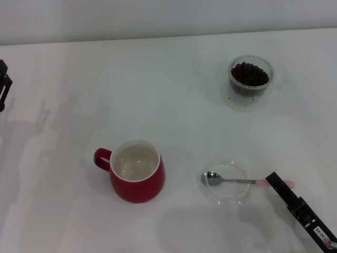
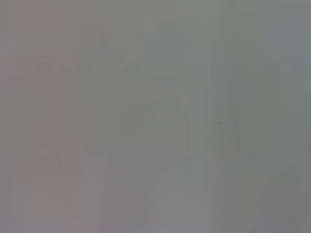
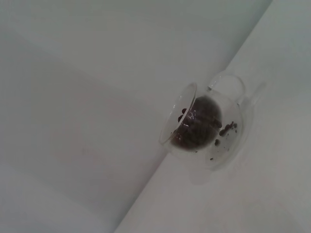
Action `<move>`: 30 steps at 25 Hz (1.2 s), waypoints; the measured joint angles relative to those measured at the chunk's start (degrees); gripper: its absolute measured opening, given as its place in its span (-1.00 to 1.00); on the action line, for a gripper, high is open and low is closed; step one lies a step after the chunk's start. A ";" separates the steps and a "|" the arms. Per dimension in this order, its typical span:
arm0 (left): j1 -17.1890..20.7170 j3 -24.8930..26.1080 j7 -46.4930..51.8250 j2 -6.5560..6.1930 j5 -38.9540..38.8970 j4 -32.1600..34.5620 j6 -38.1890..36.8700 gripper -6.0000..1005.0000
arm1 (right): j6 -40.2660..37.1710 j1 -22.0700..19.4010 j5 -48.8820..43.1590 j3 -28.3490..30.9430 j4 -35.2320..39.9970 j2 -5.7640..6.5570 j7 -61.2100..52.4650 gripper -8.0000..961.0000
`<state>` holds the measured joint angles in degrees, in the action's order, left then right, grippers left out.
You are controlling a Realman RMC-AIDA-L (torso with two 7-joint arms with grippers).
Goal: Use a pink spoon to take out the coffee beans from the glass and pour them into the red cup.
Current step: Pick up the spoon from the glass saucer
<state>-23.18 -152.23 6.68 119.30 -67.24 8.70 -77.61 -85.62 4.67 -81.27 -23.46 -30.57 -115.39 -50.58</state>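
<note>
While we looked down from the head camera, the white table (image 1: 174, 79) carried four things. The red cup (image 1: 138, 179) stood upright near the middle, toward the near edge, its white inside bare of beans and its small loop handle turned to the left. Just to its right lay a flat shallow clear dish (image 1: 225, 183), and the pink spoon (image 1: 246, 182) rested across it: the shiny bowl sat inside the dish on its left part, while the pale pink handle stuck out over the dish's right rim.

We saw the right gripper (image 1: 301, 210) as a dark bar coming in from the near right corner, its tip crossing over the pink end of the spoon handle. That pincer was partly open, but we could not tell whether it touched the handle.

Far off to the right stood the glass (image 1: 250, 82), upright, with the coffee beans (image 1: 250, 74) heaped inside it. The right wrist camera also showed the glass (image 3: 206, 125) with its clear handle and the dark beans (image 3: 200, 127) within.

We found the left gripper (image 1: 4, 84) at the far left edge, well apart from everything; its state was not visible to us.
</note>
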 joint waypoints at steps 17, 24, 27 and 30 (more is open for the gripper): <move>-0.04 0.00 0.00 -0.12 0.00 0.00 0.00 0.51 | 0.44 0.24 -0.03 0.53 -0.19 0.00 -0.14 -0.63; -0.13 0.25 0.00 -0.12 0.00 0.00 0.00 0.51 | 0.19 0.30 -0.05 0.44 0.34 0.07 -2.33 -0.66; -0.13 0.33 0.00 -0.13 -0.01 -0.04 0.00 0.51 | -1.16 0.31 -0.24 -1.45 2.54 0.16 -5.82 -0.66; -0.11 0.38 0.00 -0.19 -0.21 -0.10 -0.01 0.51 | -2.47 0.25 -0.33 -3.35 4.89 0.22 -8.97 -0.66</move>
<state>-23.30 -151.85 6.68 119.11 -67.44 8.60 -77.61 -88.08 4.92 -81.60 -26.82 -25.68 -115.17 -59.55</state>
